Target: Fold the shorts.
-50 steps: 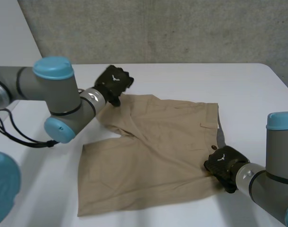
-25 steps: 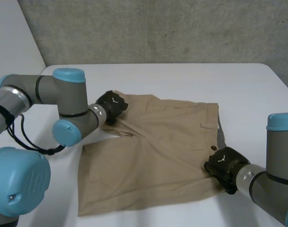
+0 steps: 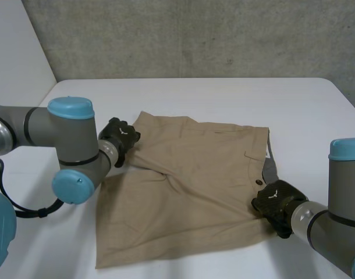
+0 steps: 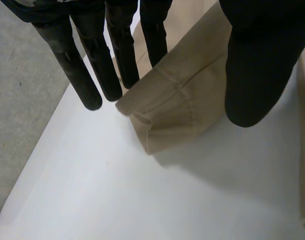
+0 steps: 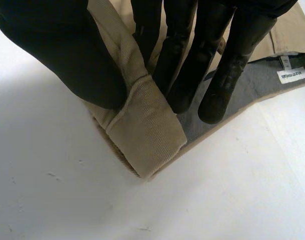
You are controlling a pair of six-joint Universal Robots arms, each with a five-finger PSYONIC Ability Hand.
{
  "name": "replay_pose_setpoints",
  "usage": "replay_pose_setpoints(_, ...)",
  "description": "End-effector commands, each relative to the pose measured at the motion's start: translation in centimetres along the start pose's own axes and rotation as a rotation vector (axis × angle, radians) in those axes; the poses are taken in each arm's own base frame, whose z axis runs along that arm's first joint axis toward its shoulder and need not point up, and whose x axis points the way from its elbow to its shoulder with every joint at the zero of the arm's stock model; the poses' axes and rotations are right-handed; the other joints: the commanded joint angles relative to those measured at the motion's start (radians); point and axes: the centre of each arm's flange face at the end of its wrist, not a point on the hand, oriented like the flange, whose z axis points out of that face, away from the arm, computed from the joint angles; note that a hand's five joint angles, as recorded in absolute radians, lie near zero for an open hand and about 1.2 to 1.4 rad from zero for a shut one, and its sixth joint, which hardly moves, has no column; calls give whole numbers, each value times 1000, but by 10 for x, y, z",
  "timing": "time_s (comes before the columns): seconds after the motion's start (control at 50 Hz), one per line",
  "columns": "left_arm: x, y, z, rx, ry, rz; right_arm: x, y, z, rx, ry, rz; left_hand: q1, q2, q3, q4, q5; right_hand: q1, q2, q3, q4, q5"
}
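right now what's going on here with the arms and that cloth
A two-armed robot is folding tan shorts that lie spread on a white table. Its left hand is open by a leg hem corner, raised slightly off the table. Its right hand pinches a waistband corner, turned up so the grey lining shows. No full fold is made yet.

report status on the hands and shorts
Left hand open by a leg hem corner. Right hand pinching the waistband corner. Shorts spread on table, unfolded. Nothing in the way.
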Motion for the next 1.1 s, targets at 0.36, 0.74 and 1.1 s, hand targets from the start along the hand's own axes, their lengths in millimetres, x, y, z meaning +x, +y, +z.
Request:
replay_pose_setpoints(0.36, -31, -4, -115, -77, 13, -302, 25, -31, 1, 131, 64, 178, -50, -67, -71, -65, -67, 423, 216, 204, 201, 228)
replay_pose_setpoints(0.74, 47, 27, -218, -171, 199, -537, 35, -41, 8, 176, 83, 291, -50, -67, -71, -65, -67, 423, 216, 204, 201, 228)
replay_pose_setpoints(1.1, 15, -11, -135, 19, -62, -363, 50, -52, 7, 217, 131, 272, 801, 784, 780, 786, 784, 423, 216, 204, 201, 228)
